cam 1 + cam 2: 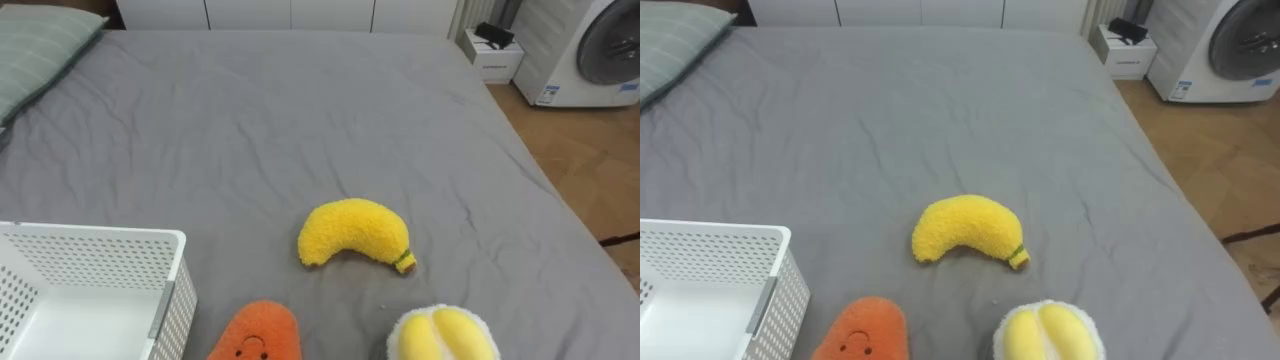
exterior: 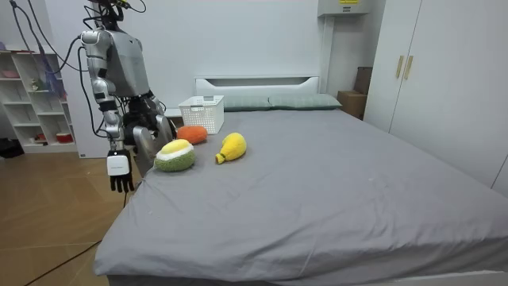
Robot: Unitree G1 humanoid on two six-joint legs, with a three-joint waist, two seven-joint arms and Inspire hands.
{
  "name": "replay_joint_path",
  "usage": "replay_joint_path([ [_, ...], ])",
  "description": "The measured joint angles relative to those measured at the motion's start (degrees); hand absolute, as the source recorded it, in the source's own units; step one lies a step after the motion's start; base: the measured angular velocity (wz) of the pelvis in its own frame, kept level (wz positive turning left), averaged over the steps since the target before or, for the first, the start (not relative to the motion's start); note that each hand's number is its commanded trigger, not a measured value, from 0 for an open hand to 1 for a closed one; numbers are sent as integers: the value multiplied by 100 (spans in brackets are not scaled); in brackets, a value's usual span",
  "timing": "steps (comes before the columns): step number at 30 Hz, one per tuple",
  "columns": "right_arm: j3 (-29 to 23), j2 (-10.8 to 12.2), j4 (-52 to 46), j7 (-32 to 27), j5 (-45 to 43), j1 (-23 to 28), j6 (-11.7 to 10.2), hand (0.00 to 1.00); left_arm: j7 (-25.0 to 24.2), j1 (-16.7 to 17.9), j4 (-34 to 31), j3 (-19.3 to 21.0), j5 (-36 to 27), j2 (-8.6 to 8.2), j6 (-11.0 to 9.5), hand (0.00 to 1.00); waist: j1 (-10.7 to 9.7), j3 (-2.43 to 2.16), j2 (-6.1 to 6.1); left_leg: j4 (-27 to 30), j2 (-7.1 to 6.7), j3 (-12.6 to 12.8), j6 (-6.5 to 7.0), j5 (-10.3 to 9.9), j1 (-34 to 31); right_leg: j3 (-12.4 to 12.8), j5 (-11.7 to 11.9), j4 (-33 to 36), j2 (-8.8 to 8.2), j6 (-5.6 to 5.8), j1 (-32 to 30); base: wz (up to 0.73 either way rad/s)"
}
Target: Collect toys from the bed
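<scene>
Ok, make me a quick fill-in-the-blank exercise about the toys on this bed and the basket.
1. The plush banana is coloured ____.
2. In the eye views, the white basket stands to the ____ of the orange toy.
3. The bedsheet under the toys is coloured ____.
Missing words: yellow; left; grey.

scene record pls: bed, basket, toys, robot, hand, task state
bed: grey sheet, pillow at far left
basket: white, on bed, near left; visible part holds no toy
toys: banana, orange toy, yellow-white toy; all on the sheet, outside basket
layout: orange toy next to basket, yellow-white toy to its right, banana just beyond both
robot: stands at bed's side by the toys
right robot hand: hangs at its side, open, holds nothing
task state: no toy collected yet
</scene>
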Motion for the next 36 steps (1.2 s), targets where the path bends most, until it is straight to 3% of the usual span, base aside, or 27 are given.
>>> replay_joint_path([
  [9,8,0,11,3,4,16,-41,0,85,5,-1,2,-26,-14,-21,0,15,1,-7,-1,4,2,-1,0,1,-12,0,-5,-1,0,8,0],
  [20,-97,4,76,74,338,138,250,0,82,22,-26,61,-43,-12,66,0,8,-4,-42,-21,8,1,-2,0,24,15,-2,-10,4,-1,17,0],
  [23,-382,-2,208,37,812,168,254,0,82,70,-97,71,-54,-5,87,0,-56,-5,-70,-21,9,-4,-3,0,47,-1,-4,-21,3,0,74,3],
  [29,-1408,-31,258,-313,1835,336,250,0,48,91,-137,540,-50,0,90,0,-195,-4,-120,-19,19,21,-5,0,70,31,-5,-19,14,-3,70,-1],
  [31,-1899,-105,233,-558,2312,348,244,0,54,145,-169,690,-53,22,91,0,-303,-1,-157,-22,22,47,-7,1,72,111,-3,-10,41,-4,49,-7],
  [36,-2460,-306,124,-1078,2971,307,110,0,68,224,-169,840,-59,119,36,0,-369,5,-230,-34,57,201,-18,0,58,276,20,-11,95,-20,-3,-16],
])
